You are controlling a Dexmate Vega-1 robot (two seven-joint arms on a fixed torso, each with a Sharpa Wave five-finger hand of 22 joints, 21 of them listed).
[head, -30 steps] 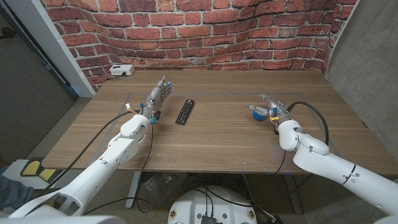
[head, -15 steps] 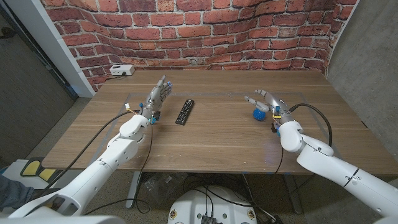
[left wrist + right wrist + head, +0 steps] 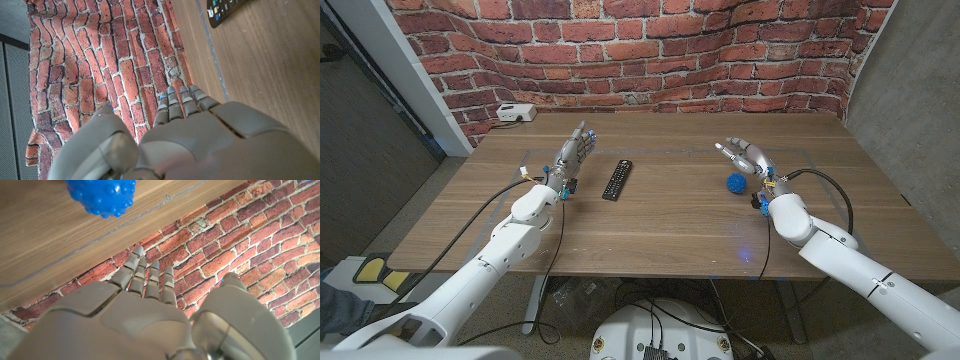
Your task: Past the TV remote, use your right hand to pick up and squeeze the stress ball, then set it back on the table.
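**Ball on the surface, both robot hands empty**

Head view: the blue stress ball (image 3: pixel 736 183) sits on the wooden surface (image 3: pixel 660 215), free of any grip, at about 3 o'clock from the TV remote (image 3: pixel 617 179) and well apart from it. The right robot hand (image 3: pixel 746 155) hovers just beyond the ball, at roughly 1 o'clock from it, fingers spread and holding nothing. The left robot hand (image 3: pixel 573 153) stands at 9 o'clock from the remote, fingers straight and close together, also empty. A white box (image 3: pixel 516 113) lies at the surface's far left corner, by the brick wall (image 3: pixel 650 50).

Left wrist view: the left robot hand (image 3: pixel 200 135) shows its palm, fingers extended side by side toward the wall (image 3: pixel 100 65); a corner of the remote (image 3: pixel 226 10) lies on the surface (image 3: pixel 270 65).

Right wrist view: the right robot hand (image 3: pixel 145 315) reaches with straight fingers toward the wall (image 3: pixel 260 235); the ball (image 3: pixel 102 195) rests on the surface (image 3: pixel 50 240), seemingly clear of the fingertips, though the turned angle makes the gap hard to judge.
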